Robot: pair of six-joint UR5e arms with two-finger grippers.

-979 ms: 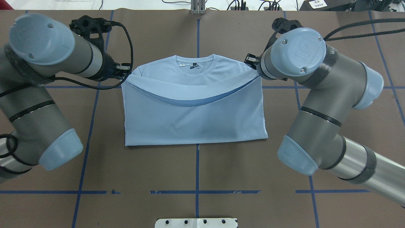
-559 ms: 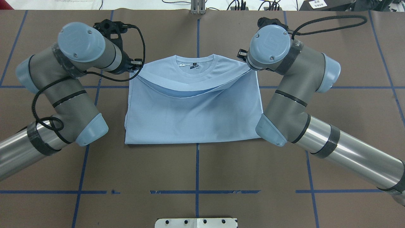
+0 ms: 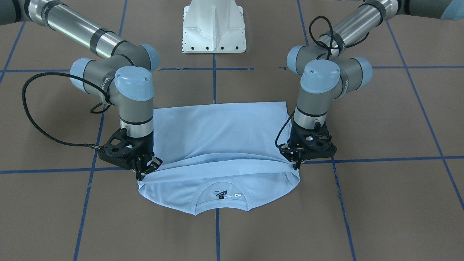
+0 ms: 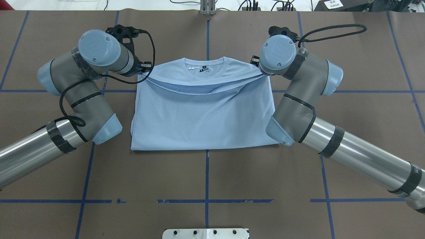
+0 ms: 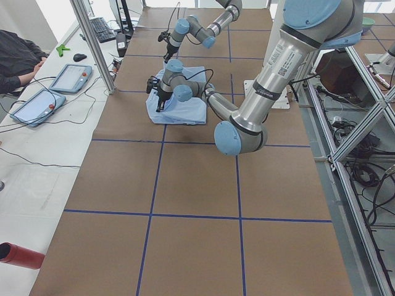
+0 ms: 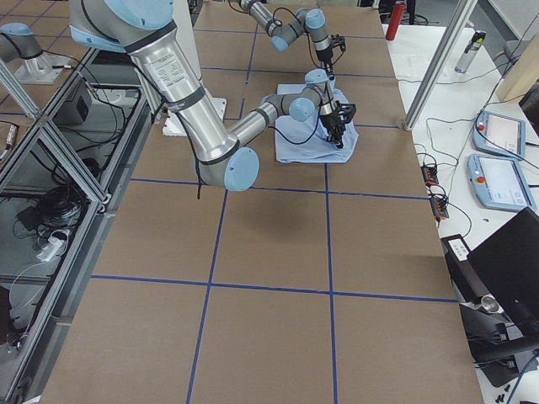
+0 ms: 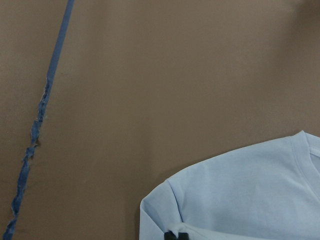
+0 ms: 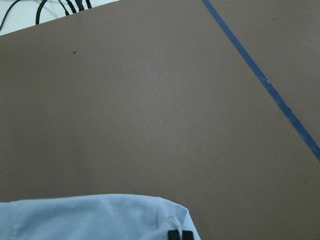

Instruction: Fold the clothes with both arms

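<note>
Brown tabletop [image 4: 206,172] with blue tape lines [image 4: 206,179], and the pale blue T-shirt [image 4: 202,119] lies doubled over in the middle, its collar [image 4: 205,64] at the end away from the robot. Left hand [image 3: 296,164] is pinching the folded-over edge on the robot's left of the collar, and right hand [image 3: 144,171] is pinching the same edge on the collar's other side. That edge runs crosswise between them, a bit slack mid-span, just short of the collar on the robot's side. Neither hand sits nearer the collar, so I'd guess both should lower and let go together, or the fold lands skewed.
</note>
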